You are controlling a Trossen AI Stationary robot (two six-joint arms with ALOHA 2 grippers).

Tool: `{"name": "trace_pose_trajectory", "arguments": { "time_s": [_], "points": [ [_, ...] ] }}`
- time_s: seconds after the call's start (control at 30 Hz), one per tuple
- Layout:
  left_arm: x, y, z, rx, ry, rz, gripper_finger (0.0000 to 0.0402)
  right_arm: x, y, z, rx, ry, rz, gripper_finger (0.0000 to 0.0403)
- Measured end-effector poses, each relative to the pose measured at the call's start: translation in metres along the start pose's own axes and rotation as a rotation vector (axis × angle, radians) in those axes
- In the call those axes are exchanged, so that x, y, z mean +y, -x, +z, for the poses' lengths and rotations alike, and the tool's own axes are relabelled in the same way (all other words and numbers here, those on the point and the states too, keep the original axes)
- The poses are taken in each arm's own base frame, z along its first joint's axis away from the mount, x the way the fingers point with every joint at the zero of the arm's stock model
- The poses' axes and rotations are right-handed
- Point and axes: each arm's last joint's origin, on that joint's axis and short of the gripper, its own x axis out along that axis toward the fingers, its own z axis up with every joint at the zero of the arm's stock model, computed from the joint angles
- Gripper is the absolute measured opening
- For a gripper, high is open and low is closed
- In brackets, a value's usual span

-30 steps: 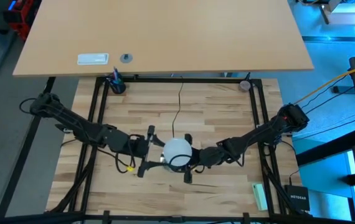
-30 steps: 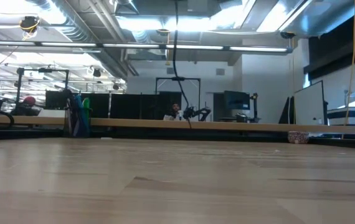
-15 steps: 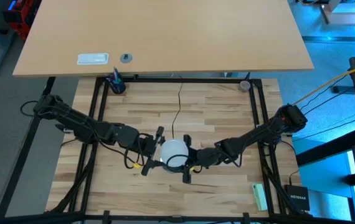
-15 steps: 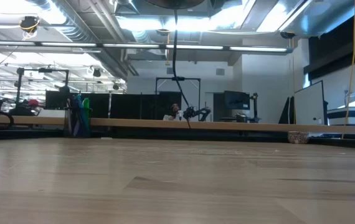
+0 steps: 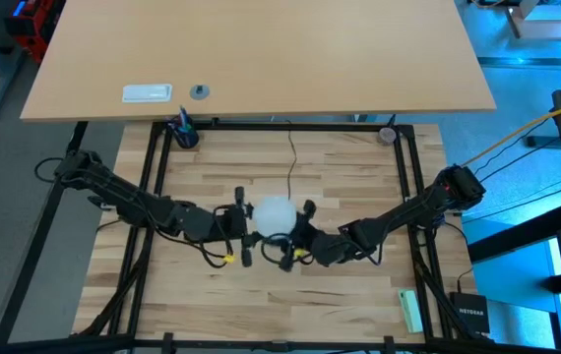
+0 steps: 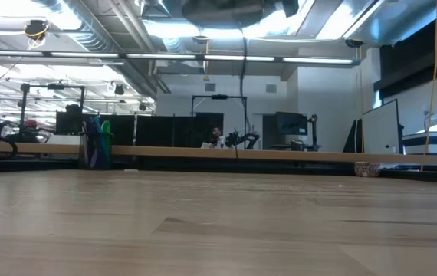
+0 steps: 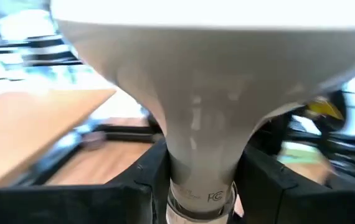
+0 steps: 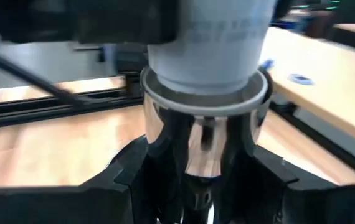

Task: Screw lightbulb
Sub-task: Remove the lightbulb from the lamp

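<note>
Since the earlier frames both grippers and the lightbulb (image 5: 274, 215) have shifted away from the near edge toward the middle of the butcher-block table (image 5: 349, 177), and in the low view a dark rounded shape has come in at the top edge where only the black cord (image 6: 244, 84) hung before.

Lightbulb — frosted white globe, round from above, tapering in the left wrist view to a pale neck (image 7: 201, 149) with small grey print just above the base. It sits between the two arms, held up off the table.

Left gripper (image 5: 242, 224) comes in from the left; its dark fingers (image 7: 134, 177) press against both sides of the neck, so it is closed on the bulb.

Right gripper (image 5: 295, 242) comes in from the right; its fingers (image 8: 127, 168) clamp a shiny metal socket (image 8: 203, 134) with an open, cup-like rim. The bulb's pale base end sits in that rim — how deep it goes cannot be told. The cord runs from here across the boards toward the far edge (image 5: 290, 162).

Far left corner of the frame: a dark cup (image 5: 183, 133) with pens standing in it. A small round object (image 5: 387, 134) lies at the far right corner. On the tan desk (image 5: 261, 49) beyond lie a white rectangular item (image 5: 148, 93) and a small grey disc (image 5: 199, 91), near each other but apart.
</note>
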Motion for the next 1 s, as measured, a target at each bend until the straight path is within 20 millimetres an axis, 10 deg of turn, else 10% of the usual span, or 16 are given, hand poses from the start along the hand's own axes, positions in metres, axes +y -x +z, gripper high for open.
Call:
{"name": "trace_pose_trajectory", "arguments": {
  "time_s": [0.67,1.0],
  "points": [
    [-0.008,0.003,-0.003,-0.015,0.043,0.070,0.0233,-0.002,0.001,0.003,-0.029,-0.031,-0.066,0.0179],
    [0.003,0.036,0.018,0.034,0.022,-0.120,0.0238,0.008,0.003,0.004,0.021,0.016,0.295,0.0179]
  ]
}}
